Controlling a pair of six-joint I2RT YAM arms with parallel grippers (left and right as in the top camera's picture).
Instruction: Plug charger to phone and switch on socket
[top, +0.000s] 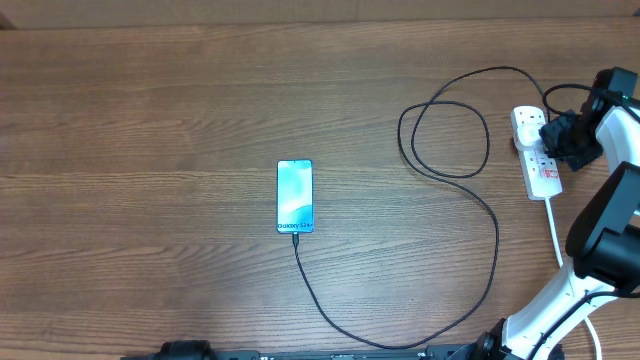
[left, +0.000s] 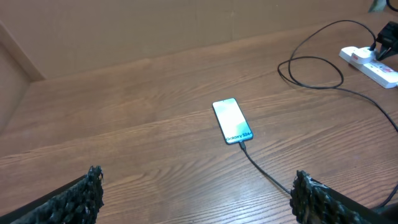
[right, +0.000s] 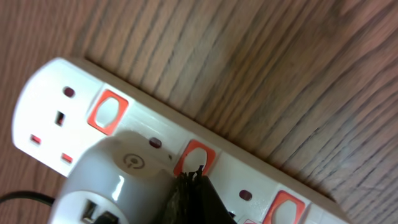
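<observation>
The phone (top: 295, 195) lies flat mid-table with its light-blue screen lit; it also shows in the left wrist view (left: 232, 121). The thin black charger cable (top: 495, 235) is plugged into the phone's near end, runs right and loops back to the white socket strip (top: 540, 165). In the right wrist view a white adapter (right: 118, 180) sits in the strip (right: 56, 93), with the cable (right: 18, 198) leaving it. My right gripper (right: 196, 177) is shut, its tip against the second red-framed switch (right: 198, 154). My left gripper (left: 199, 199) is open and empty, high above the table, well back from the phone.
The strip's thick white cord (top: 555, 235) runs toward the table's front right beside my right arm (top: 610, 220). Other red-framed switches (right: 107, 112) sit along the strip. A brown wall (left: 155, 25) rises behind the table's far edge.
</observation>
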